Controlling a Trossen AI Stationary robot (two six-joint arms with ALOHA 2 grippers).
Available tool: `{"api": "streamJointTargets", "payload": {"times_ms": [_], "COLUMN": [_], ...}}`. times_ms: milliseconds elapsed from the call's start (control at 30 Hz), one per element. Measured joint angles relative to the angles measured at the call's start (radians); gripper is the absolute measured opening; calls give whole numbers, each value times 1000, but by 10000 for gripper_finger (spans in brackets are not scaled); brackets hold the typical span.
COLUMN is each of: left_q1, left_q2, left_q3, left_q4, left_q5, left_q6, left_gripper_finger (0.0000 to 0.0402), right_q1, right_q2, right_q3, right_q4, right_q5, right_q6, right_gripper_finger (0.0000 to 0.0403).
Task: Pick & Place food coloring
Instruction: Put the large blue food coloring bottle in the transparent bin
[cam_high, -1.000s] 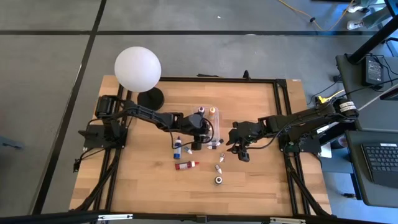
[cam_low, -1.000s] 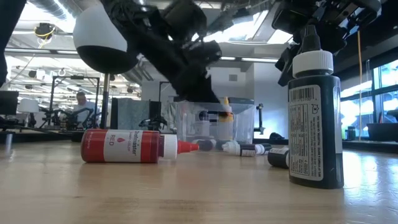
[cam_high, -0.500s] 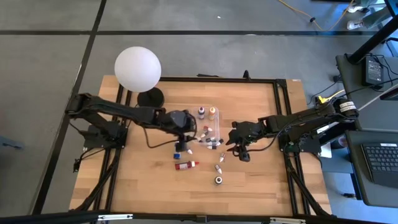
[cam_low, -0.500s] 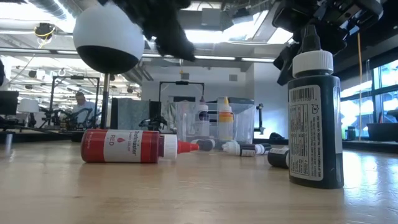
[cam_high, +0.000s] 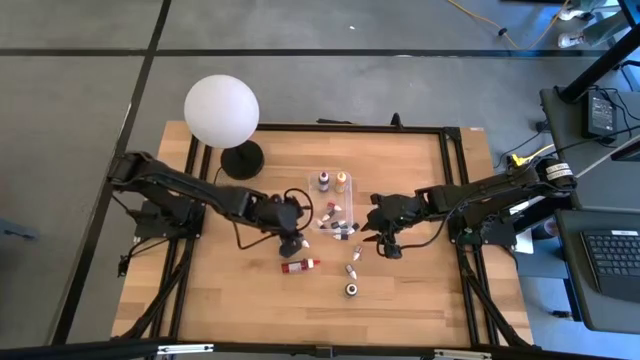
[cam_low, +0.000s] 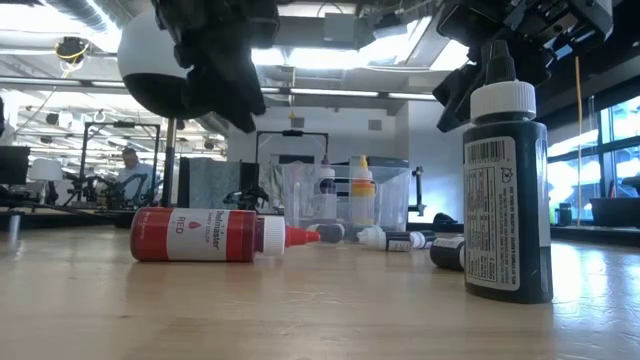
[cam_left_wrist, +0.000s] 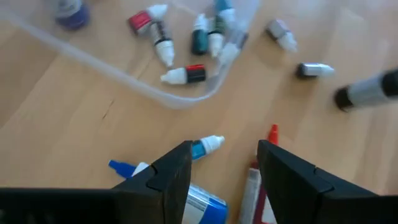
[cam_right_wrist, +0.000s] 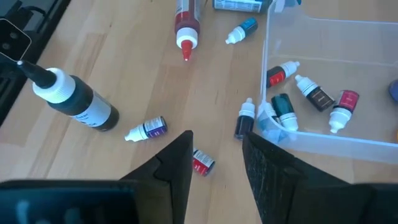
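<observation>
The left end effector, fingers apart and empty, hovers over a small blue-labelled dropper bottle with white pointed cap lying on the wooden worktop just outside the clear plastic box. The bottle appears light, rigid and prone to rolling; gripping across its body seems safest. The right end effector waits nearby, also apart.

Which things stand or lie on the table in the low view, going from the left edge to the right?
Red bottle lying on its side → clear plastic box with upright bottles inside → small bottles lying flat → tall dark bottle with white cap, standing upright.
</observation>
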Motion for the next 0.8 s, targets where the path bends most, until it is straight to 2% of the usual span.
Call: {"api": "streamJointTargets", "payload": {"times_ms": [233, 500, 800], "left_q1": [13, 25, 36], "left_q2": [50, 61, 61], "left_q3": [0, 0, -6], "left_q4": [-44, -115, -156], "left_q5": [-41, -179, -116], "left_q6": [-132, -297, -473], "left_gripper_finger": [220, 250, 251], "right_q1": [0, 0, 0], "right_q2": [0, 0, 0], "right_q3": [0, 0, 0], "right_q4": [-4, -7, -7], "right_q5": [0, 0, 0], "right_q6": [-2, -52, -56], "right_gripper_finger": [142, 142, 142]}}
